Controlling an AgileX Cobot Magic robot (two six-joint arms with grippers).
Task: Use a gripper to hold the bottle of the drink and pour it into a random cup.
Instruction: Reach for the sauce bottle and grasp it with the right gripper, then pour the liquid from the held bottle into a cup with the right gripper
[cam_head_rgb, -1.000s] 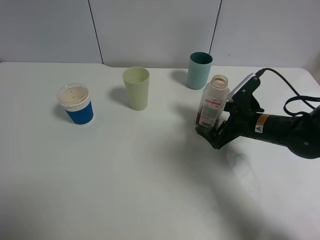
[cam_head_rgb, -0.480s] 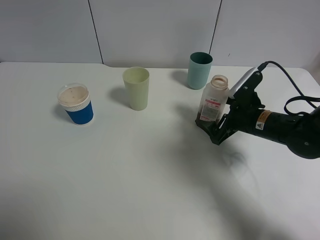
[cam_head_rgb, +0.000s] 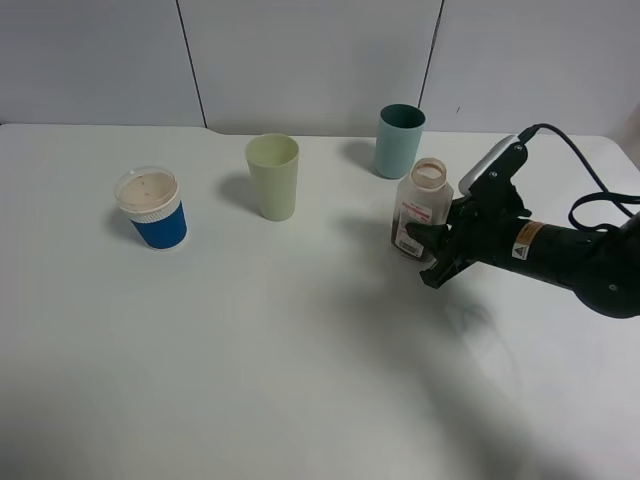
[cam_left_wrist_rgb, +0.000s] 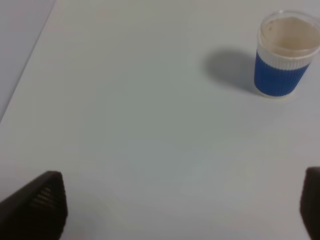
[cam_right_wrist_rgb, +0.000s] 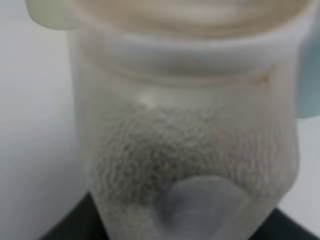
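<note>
Change since a second ago: the right gripper (cam_head_rgb: 432, 250), then spread around the bottle (cam_head_rgb: 422, 203), has shut on its lower body. The bottle, formerly upright on the table (cam_head_rgb: 250, 360), now leans toward the cups with its uncapped mouth up; whether its base has left the table cannot be told. Contents: drink (cam_head_rgb: 404, 236), dark brown, a small amount at the base. Handling: keep the pinch firm and low, carry the mouth upward until it is over a rim, then tip slowly; so little liquid will likely need a steep tilt. Nearest receiver: teal cup (cam_head_rgb: 399, 140), just behind the bottle and near enough to be knocked in the swing. Next: pale green cup (cam_head_rgb: 273, 176), well apart, nothing between. Farthest: blue cup (cam_head_rgb: 152, 210), top pale, covered by a clear lid. Left gripper (cam_left_wrist_rgb: 172, 210): fingers spread wide, holding nothing, facing the blue cup, away from the work.
</note>
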